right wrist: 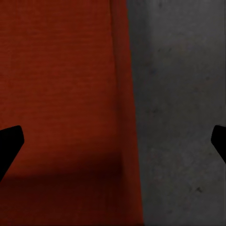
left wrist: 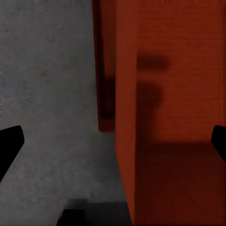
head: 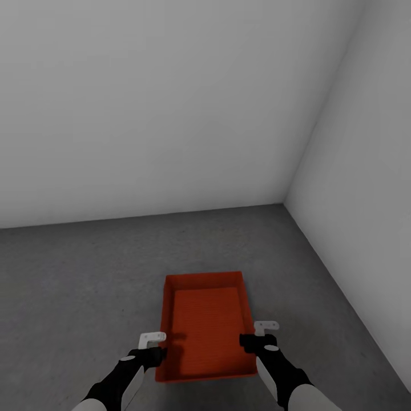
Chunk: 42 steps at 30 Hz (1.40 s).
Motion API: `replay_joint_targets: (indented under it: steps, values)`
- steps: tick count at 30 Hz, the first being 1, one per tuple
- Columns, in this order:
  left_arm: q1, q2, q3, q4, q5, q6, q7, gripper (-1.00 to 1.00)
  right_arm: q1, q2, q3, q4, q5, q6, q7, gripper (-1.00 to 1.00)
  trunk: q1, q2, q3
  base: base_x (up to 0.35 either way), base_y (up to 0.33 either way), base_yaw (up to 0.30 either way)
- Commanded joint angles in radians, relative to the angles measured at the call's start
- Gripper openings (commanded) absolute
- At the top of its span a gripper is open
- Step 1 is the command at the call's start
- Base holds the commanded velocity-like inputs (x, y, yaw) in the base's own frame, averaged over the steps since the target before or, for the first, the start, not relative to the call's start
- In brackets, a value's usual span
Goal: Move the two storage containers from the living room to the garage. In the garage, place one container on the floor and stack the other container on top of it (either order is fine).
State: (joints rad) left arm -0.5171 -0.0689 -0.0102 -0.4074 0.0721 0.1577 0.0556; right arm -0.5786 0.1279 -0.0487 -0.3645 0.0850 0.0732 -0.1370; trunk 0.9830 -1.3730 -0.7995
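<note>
Now we see 2 stacked orange-red storage containers (head: 206,325) on the grey concrete floor (head: 85,285) near the corner of 2 plain walls (head: 171,103). Our left gripper (head: 153,347) and right gripper (head: 258,335) straddle the upper one's long side walls, each with fingers spread wide apart and gripping nothing.
</note>
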Motion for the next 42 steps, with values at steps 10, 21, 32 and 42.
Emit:
replay_joint_targets:
  steps: [10, 21, 32, 42]
  values:
    - [0.000, 0.000, -0.001, -0.001, 0.009, 0.006, 0.004, 1.00, 0.000, 0.001, -0.005, -0.002, 0.010, 0.007, -0.001, 1.00, -0.038, 0.070, 0.047, 0.000, 0.000, 0.000]
    - [0.000, 0.000, -0.001, -0.001, 0.010, 0.006, 0.004, 1.00, 0.000, 0.000, -0.005, -0.002, 0.010, 0.007, -0.001, 1.00, -0.081, 0.147, 0.100, 0.000, 0.000, 0.000]
    - [0.000, 0.001, -0.001, 0.027, 0.012, 0.006, 0.004, 1.00, 0.000, -0.001, -0.006, 0.010, 0.007, 0.007, -0.001, 1.00, -0.123, 0.224, 0.152, 0.000, 0.000, 0.000]
    - [0.000, 0.007, 0.001, 0.109, 0.013, -0.008, 0.006, 1.00, 0.000, -0.010, -0.009, 0.025, 0.004, 0.007, -0.001, 1.00, -0.161, 0.294, 0.200, 0.000, 0.000, -0.029]
